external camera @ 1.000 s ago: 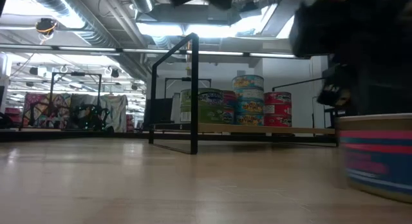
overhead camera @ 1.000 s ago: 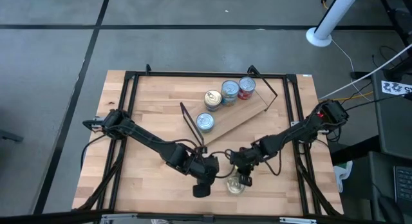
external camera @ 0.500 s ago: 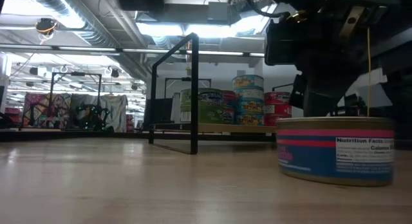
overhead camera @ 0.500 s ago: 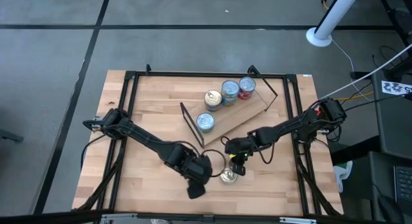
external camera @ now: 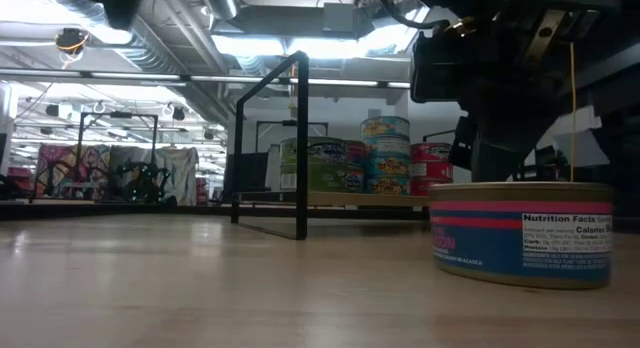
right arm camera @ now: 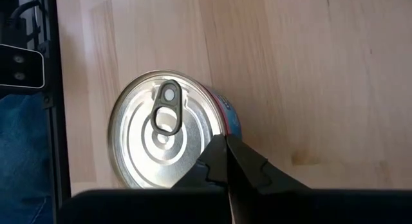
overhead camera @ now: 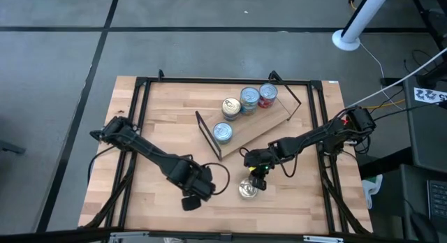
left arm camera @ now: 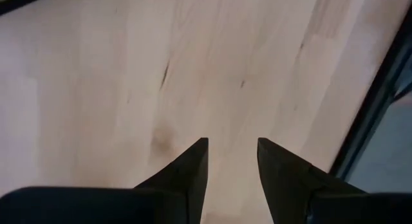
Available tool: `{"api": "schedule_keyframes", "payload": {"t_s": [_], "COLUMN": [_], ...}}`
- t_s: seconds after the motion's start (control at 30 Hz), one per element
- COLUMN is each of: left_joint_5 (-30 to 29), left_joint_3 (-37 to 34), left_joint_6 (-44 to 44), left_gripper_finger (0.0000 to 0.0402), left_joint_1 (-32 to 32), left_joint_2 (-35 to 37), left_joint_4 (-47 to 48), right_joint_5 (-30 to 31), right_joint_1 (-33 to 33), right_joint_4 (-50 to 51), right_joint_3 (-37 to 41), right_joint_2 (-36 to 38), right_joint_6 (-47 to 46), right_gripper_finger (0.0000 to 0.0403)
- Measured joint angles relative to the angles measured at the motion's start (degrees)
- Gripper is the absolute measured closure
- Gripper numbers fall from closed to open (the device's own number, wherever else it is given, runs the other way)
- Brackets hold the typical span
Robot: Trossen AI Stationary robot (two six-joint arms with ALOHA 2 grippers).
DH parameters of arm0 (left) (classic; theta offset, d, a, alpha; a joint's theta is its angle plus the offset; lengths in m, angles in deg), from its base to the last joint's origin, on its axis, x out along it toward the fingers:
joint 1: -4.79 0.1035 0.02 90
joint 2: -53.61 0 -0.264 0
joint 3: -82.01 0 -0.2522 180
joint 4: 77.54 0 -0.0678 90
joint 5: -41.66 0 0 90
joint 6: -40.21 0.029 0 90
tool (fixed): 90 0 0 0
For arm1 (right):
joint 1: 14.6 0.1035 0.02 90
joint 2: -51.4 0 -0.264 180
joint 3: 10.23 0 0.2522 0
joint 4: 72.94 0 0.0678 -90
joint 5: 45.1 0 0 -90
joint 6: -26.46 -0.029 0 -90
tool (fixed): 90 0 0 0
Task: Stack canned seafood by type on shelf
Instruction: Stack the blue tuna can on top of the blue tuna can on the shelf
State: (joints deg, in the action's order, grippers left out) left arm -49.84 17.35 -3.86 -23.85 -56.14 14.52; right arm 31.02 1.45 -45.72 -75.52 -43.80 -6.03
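Standing upright lid-up, tin (right arm camera: 168, 129) on table, right gripper (right arm camera: 226, 161) jaws shut, empty, seemingly just beside it

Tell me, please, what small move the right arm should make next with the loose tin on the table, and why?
Probably open the right gripper and centre it over the tin. Its fingers are shut and touch only the tin's edge, so nothing is held. The tin stands on the table, off the shelf where the other tins are stacked. The left gripper is open over bare wood.
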Motion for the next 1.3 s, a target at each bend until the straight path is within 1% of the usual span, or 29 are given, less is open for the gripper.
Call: {"api": "schedule_keyframes", "payload": {"t_s": [0.07,0.13,0.23,0.3,0.33,0.4,0.5,0.6,0.7,0.73,0.8,0.87,0.97,1.03,1.13,1.3], "left_joint_5": [-0.3,-0.4,-0.3,0.4,1.0,1.2,0.8,-2.2,-7.4,-8.9,-10.7,-10.8,-9.7,-7.7,-5.2,-4.8], "left_joint_3": [-0.5,-2.6,-9.0,-15.1,-18.8,-26.9,-39.7,-49.7,-55.7,-56.9,-58.1,-57.9,-57.3,-57.0,-56.2,-54.1], "left_joint_6": [1.0,0.9,-1.1,-3.8,-5.6,-9.9,-15.9,-20.8,-23.1,-23.4,-23.3,-23.2,-24.5,-26.5,-30.1,-36.4], "left_gripper_finger": [0.0274,0.0274,0.0274,0.0274,0.0274,0.0274,0.0274,0.0274,0.0274,0.0274,0.0274,0.0274,0.0263,0.0245,0.0205,0.0141], "left_joint_1": [-0.7,-1.1,-1.4,-1.4,-1.4,-1.3,-1.2,-1.2,-1.1,-0.9,-0.6,0.3,1.5,2.4,3.6,5.0], "left_joint_2": [0.0,1.0,5.0,9.6,12.3,17.7,24.0,25.2,23.2,22.2,19.8,17.7,14.9,13.1,11.0,7.4], "left_joint_4": [1.8,4.0,4.8,1.7,-1.4,-12.1,-36.2,-62.2,-85.1,-90.3,-97.0,-100.3,-101.7,-101.5,-101.6,-101.4], "right_joint_5": [-0.1,-0.2,-0.3,-0.3,-0.4,-0.5,-0.6,-0.6,-0.4,-0.2,0.3,0.3,0.3,0.3,0.3,0.3], "right_joint_1": [0.0,0.0,0.0,0.0,0.0,0.0,0.0,0.0,0.0,0.0,0.0,0.0,0.0,0.0,0.0,0.0], "right_joint_4": [0.0,0.0,0.0,0.0,0.0,0.0,0.0,0.0,-0.2,-0.2,-0.3,-0.4,-0.4,-0.4,-0.4,-0.4], "right_joint_3": [0.0,0.0,0.0,0.0,0.0,0.0,0.0,0.0,0.0,0.0,0.0,0.0,0.0,0.0,0.0,0.0], "right_joint_2": [0.0,0.0,0.0,0.0,0.0,0.0,0.0,0.0,0.0,0.0,0.1,0.1,0.1,0.1,0.1,0.1], "right_joint_6": [0.0,0.0,0.0,0.0,0.0,0.0,0.0,0.0,0.0,0.0,0.0,0.0,0.0,0.0,0.0,-0.1], "right_gripper_finger": [0.0402,0.0402,0.0402,0.0402,0.0402,0.0402,0.0402,0.0402,0.0402,0.0402,0.0402,0.0402,0.0402,0.0402,0.0402,0.0402]}}
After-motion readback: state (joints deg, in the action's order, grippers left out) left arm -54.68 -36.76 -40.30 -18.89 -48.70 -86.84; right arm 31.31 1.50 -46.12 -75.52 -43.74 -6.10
